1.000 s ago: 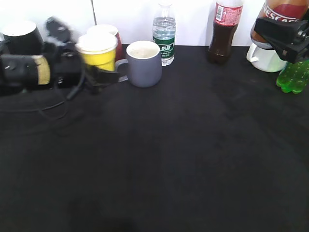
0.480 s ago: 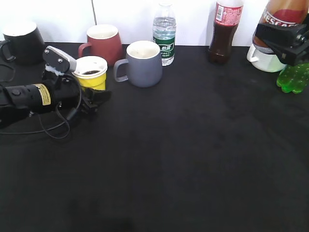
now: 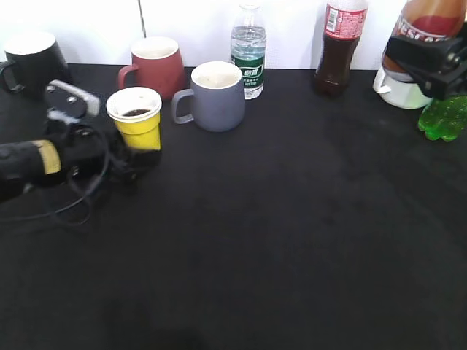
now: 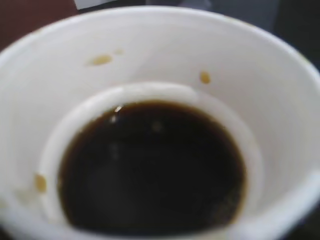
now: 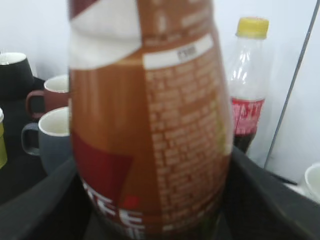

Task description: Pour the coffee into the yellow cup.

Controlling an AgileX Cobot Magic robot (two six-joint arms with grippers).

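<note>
The yellow cup [image 3: 136,119] stands on the black table at the left, with dark coffee in it. In the left wrist view the cup [image 4: 280,115] fills the frame from above, its white inside spotted with drops. My left gripper [image 3: 140,156] lies low at the cup's base, blurred; its fingers look loose beside the cup and do not show in the wrist view. My right gripper [image 3: 430,62] is shut on the coffee bottle [image 3: 427,18] and holds it upright, high at the far right. In the right wrist view the gripper [image 5: 155,205] clasps the bottle [image 5: 150,115] at its lower body.
A dark red mug [image 3: 155,65], a grey mug [image 3: 217,96] and a black mug [image 3: 33,62] stand behind the cup. A water bottle [image 3: 249,51], a cola bottle [image 3: 339,47], a white mug [image 3: 398,89] and a green bottle [image 3: 443,117] line the back and right.
The left arm brought the yellow cup down from in front of the red mug onto the table, then slid left and lower while the cup stayed. The right arm and bottle barely moved.
</note>
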